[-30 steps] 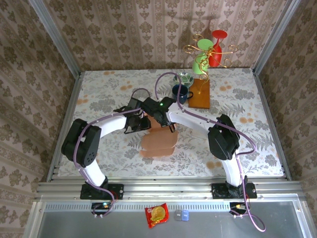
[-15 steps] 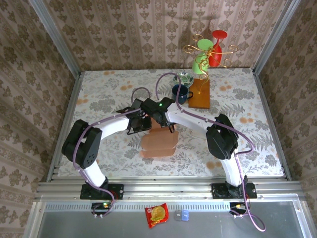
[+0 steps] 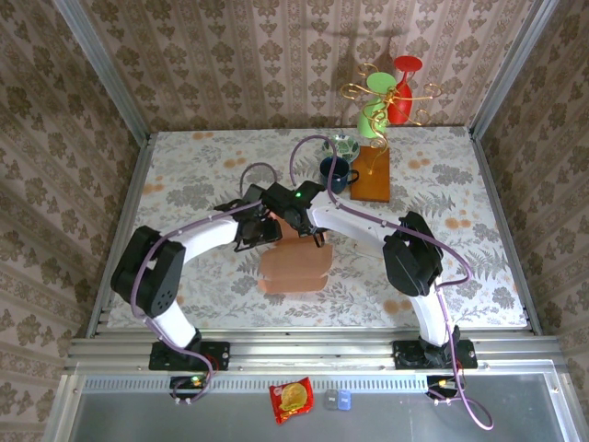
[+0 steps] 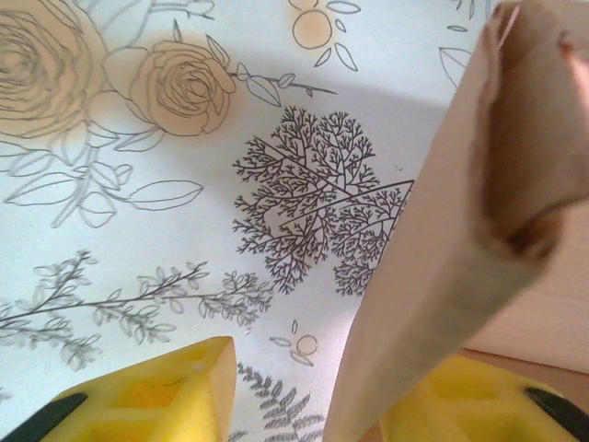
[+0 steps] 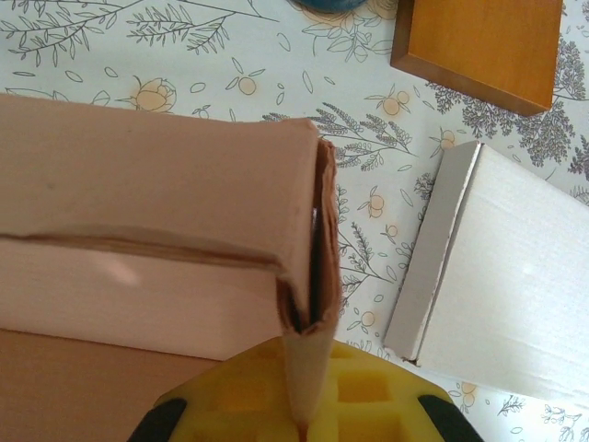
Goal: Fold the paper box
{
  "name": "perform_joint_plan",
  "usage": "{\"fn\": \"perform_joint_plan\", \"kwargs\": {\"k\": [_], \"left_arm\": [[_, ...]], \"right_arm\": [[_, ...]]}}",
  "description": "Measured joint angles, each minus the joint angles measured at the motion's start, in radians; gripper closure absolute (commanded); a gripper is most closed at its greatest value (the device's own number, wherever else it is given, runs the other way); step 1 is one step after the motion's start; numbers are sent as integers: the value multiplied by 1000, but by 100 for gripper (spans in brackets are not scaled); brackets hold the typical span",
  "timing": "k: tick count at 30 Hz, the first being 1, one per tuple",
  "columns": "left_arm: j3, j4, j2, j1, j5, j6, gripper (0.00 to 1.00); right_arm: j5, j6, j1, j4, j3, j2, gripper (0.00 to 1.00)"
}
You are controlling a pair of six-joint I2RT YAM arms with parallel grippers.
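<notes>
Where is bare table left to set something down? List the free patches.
Widest: the right side of the table, from the wooden board to the right rail. Also the far left corner, behind the left arm. Crowded: the middle, where the right arm meets it over the paper box, and the blue mug and cup stand beyond.

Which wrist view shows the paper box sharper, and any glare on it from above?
Right wrist: the paper box shows sharp, evenly lit fold edges. Left wrist: the box sits close to the lens, blurred at top right, while the tablecloth print is crisp. Top external: no glare on it.
</notes>
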Motion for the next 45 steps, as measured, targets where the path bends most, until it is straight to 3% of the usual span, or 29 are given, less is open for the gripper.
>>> {"fn": "perform_joint_plan", "kwargs": {"k": [14, 23, 33, 45], "left_arm": [[14, -15, -43, 98, 93, 76, 55], [72, 4, 20, 98, 125, 109, 57], [82, 56, 61, 85, 155, 109, 72], [89, 76, 79, 45, 139, 94, 98]], "right_arm": [[-1, 0, 0, -16, 0, 0, 100], [0, 0, -5, -20, 0, 0, 100], [-1, -1, -8, -23, 0, 0, 100], [-1, -1, -8, -22, 0, 0, 100]]}}
